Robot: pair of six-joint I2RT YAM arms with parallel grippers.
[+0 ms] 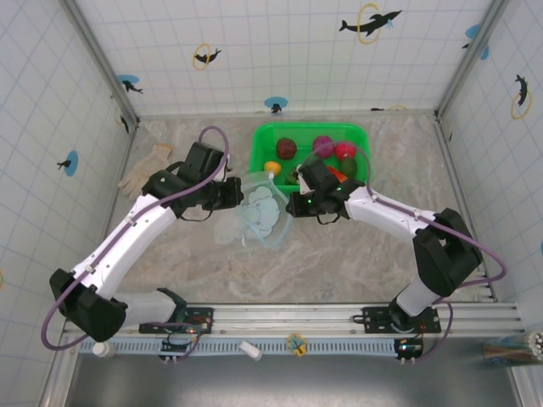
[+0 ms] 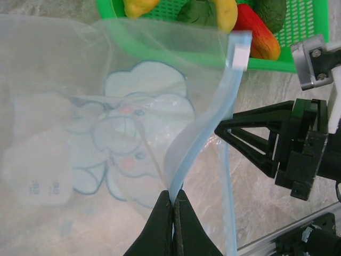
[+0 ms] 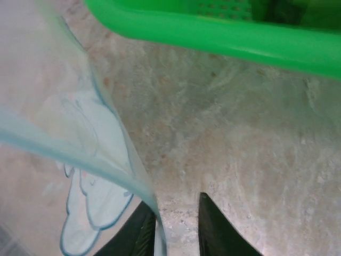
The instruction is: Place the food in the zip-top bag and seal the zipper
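Observation:
The zip-top bag [image 1: 257, 214] is clear with a blue cartoon print and hangs floppy between my two grippers, just in front of the green basket. My left gripper [image 2: 174, 198] is shut on the pale-blue zipper [image 2: 210, 122], which curves up from the jaws. My right gripper [image 3: 178, 218] is open, and the bag's blue edge [image 3: 136, 184] lies against its left finger. The food sits in the basket: maroon [image 1: 286, 148], purple [image 1: 322, 143], red [image 1: 344, 151] and yellow [image 1: 272, 168] pieces. Close up I see a yellow piece [image 2: 139, 5] and a red-orange one [image 2: 257, 34].
The green mesh basket [image 1: 356, 134] stands at the back centre, its rim [image 3: 224, 40] just beyond my right fingers. A white glove [image 1: 144, 168] lies at the back left. The right arm's black fingers [image 2: 256, 141] are near the bag's open corner. Tiled walls enclose the table.

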